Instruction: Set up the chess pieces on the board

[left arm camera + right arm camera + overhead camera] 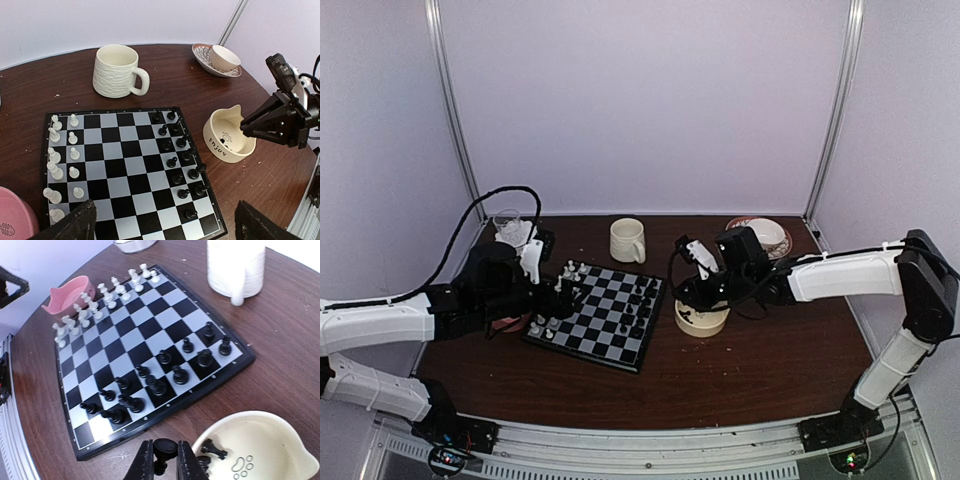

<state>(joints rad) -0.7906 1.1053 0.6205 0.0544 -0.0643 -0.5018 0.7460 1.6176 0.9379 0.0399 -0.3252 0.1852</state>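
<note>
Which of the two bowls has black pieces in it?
The cream bowl, below the right tool, beside the board's black rows; the pink bowl stands by the white pieces.

The right pincer (164, 452) runs off the bottom edge, with the foot of the black piece (165, 445) showing between its fingers. The cream bowl (260, 440) just right of it and the pink bowl (12, 220) left of the left pincer (164, 203) are cropped.

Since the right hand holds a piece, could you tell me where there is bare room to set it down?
The board's middle files are bare, between the white pieces and the black pieces. The table strip along the near edge is free too. Crowded: both piece rows, and the cream bowl under the right hand.
</note>
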